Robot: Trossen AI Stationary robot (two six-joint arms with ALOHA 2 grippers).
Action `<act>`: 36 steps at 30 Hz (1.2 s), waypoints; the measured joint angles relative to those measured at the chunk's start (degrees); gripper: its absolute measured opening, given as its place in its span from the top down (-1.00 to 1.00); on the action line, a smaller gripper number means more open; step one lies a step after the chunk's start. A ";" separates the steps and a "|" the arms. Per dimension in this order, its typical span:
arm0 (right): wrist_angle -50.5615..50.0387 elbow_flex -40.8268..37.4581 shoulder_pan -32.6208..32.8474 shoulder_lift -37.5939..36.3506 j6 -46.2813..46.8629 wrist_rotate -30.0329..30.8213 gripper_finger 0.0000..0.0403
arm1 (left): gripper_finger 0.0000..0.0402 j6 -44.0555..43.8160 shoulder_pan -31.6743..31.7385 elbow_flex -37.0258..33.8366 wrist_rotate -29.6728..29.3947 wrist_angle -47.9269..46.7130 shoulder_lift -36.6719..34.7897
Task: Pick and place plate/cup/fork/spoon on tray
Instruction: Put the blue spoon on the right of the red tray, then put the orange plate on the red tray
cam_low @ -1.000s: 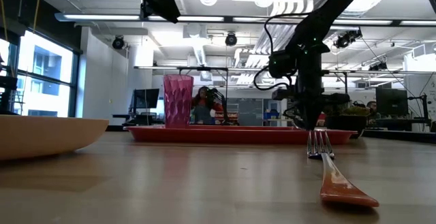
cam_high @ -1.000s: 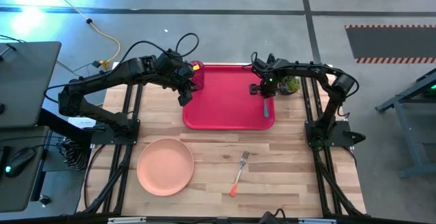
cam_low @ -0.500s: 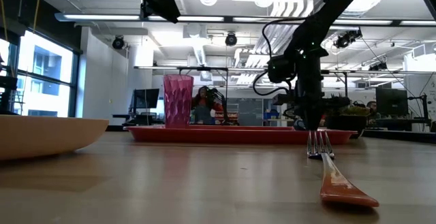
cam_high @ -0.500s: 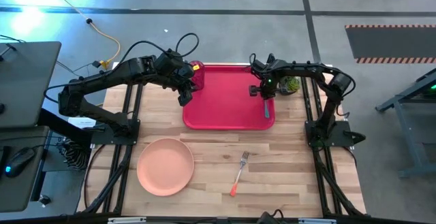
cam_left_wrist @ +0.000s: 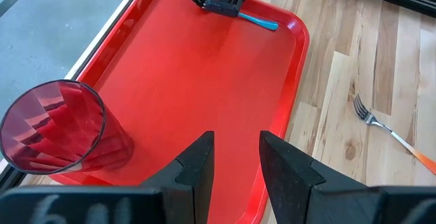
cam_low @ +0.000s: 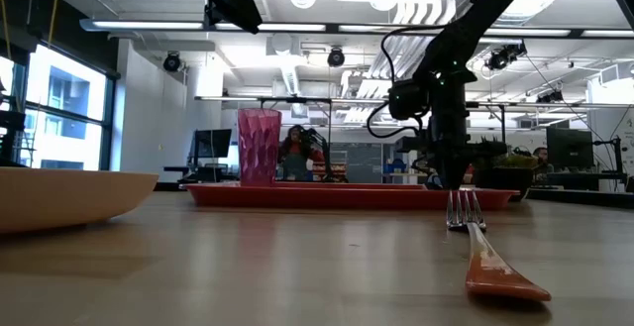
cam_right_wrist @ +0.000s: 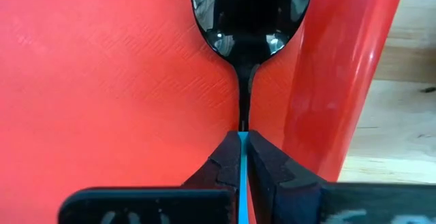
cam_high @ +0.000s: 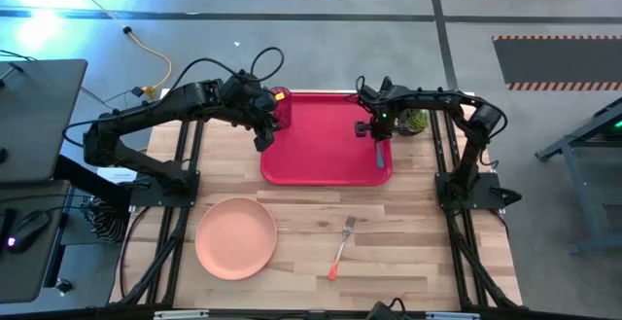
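The red tray (cam_high: 326,155) lies at the table's far middle. The ribbed pink cup (cam_left_wrist: 58,125) stands upright on its far left corner. My left gripper (cam_left_wrist: 235,159) hovers open above the tray's left part, beside the cup, touching nothing. My right gripper (cam_high: 377,133) points down over the tray's right side, shut on the spoon (cam_right_wrist: 252,13), which lies along the right rim. The salmon plate (cam_high: 236,237) rests on the table at the near left. The fork (cam_high: 340,247) lies on the table near the front, tines toward the tray. My right gripper pinches the spoon's light-blue handle (cam_right_wrist: 242,157) between its two fingertips, just behind the dark neck. The fingers come from above, pointing down, one on each side of the handle. The spoon lies level along the tray's right rim (cam_right_wrist: 340,81); whether it rests on the tray floor I cannot tell.
A small green potted plant (cam_high: 415,121) stands on the table just right of the tray, close to my right arm. Bare wood lies between the tray's near edge, the plate and the fork.
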 joint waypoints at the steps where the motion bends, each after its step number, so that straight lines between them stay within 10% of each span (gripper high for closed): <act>1: 0.01 0.00 0.00 0.00 0.02 0.00 0.99 | 0.46 0.00 0.01 0.00 0.00 0.00 0.00; 15: 0.12 -0.04 0.00 0.00 -0.07 0.31 0.59 | 0.46 0.00 0.00 0.00 0.00 0.01 0.00; 36: -10.74 10.96 1.93 -0.17 -4.22 1.75 0.57 | 0.46 -0.02 -0.01 0.00 -0.02 0.00 0.00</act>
